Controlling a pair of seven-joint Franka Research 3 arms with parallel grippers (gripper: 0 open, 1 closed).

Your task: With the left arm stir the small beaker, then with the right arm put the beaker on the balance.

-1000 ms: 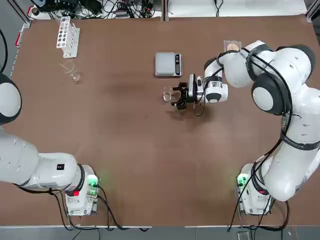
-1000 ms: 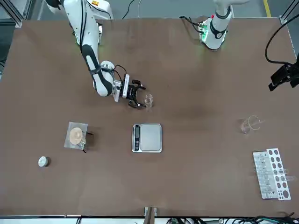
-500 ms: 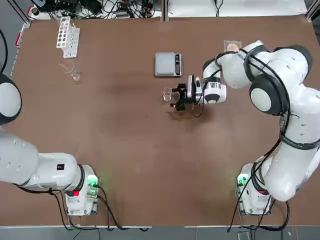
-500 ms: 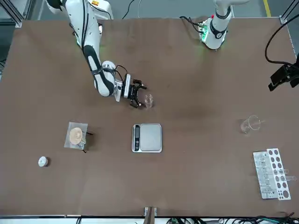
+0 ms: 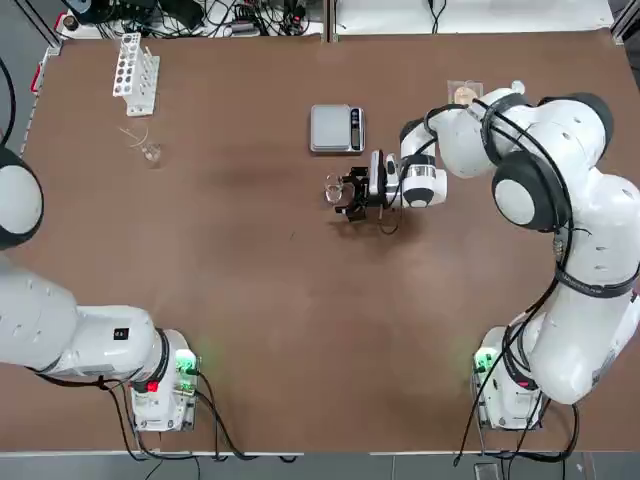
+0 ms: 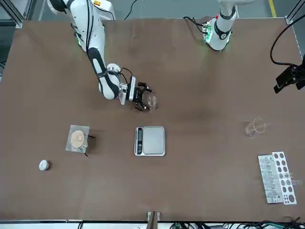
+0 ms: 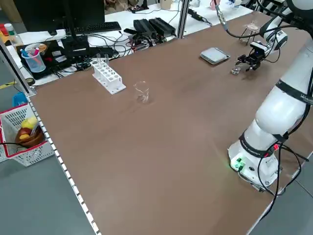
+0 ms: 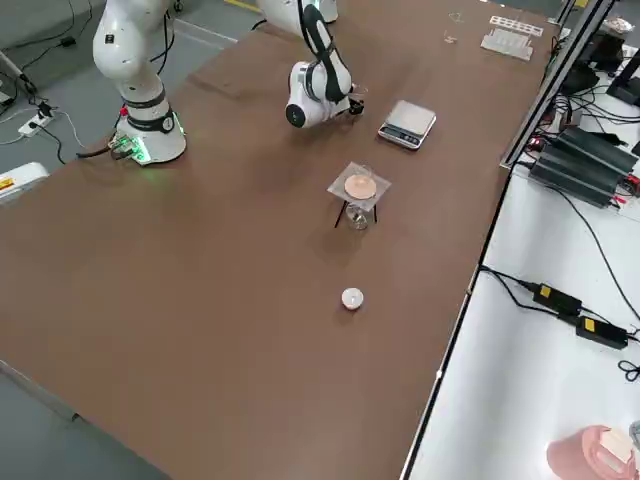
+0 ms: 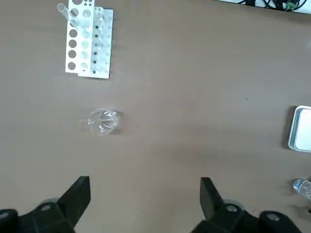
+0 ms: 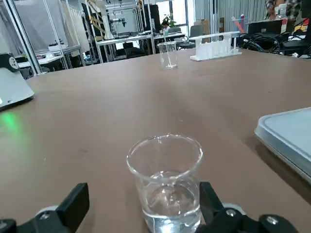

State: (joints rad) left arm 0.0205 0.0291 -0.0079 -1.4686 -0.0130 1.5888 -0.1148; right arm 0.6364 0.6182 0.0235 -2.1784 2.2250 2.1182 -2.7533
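Top view — the right arm's gripper (image 5: 343, 191) lies level, spread wide at the small beaker (image 5: 333, 189).

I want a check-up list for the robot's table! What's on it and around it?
Surface: brown table, nothing spilled.
Job's things: small beaker, upright, with clear liquid, on the table beside the balance, not on it.
Clutter: test-tube rack; glass piece with rod; wire gauze on a stand; small white cap.
End effectors: right end effector level, open fingers either side of the small beaker; left end effector open, high above the table.
Cables: black cables beyond the far edge.
Surroundings: benches with monitor and chargers.
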